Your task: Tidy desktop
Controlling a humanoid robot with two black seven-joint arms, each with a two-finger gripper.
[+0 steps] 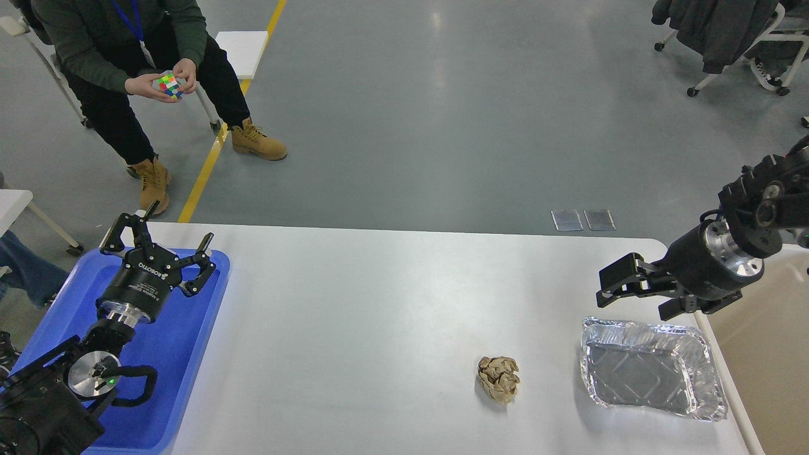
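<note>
Desktop (pixel 354 316) fills the lower middle of the view; its near edge is cut off by the bottom of the picture, and all places below are relative to it. The blue tray (pixel 189 354) sits on the desktop's left end, partly hidden by my left arm and cut off at the bottom left. The beige bin (pixel 765 341) lies just off the desktop's right edge, only partly in view.

Left gripper (pixel 165 243) is above the tray's far end, fingers spread wide, holding nothing. Right gripper (pixel 616 284) is above the desktop's right part, just beyond the foil tray; it is seen side-on and dark, so cannot tell how far apart the fingers are; nothing seen in it.

Count on the desktop:
- one crumpled brown paper ball (pixel 498 378), right of centre, near the front
- one empty foil tray (pixel 651 366), near the right edge, right of the ball and apart from it

Beyond the desktop's far left corner: one seated person (pixel 145 57), head cut off, holding one coloured cube (pixel 169 84).
</note>
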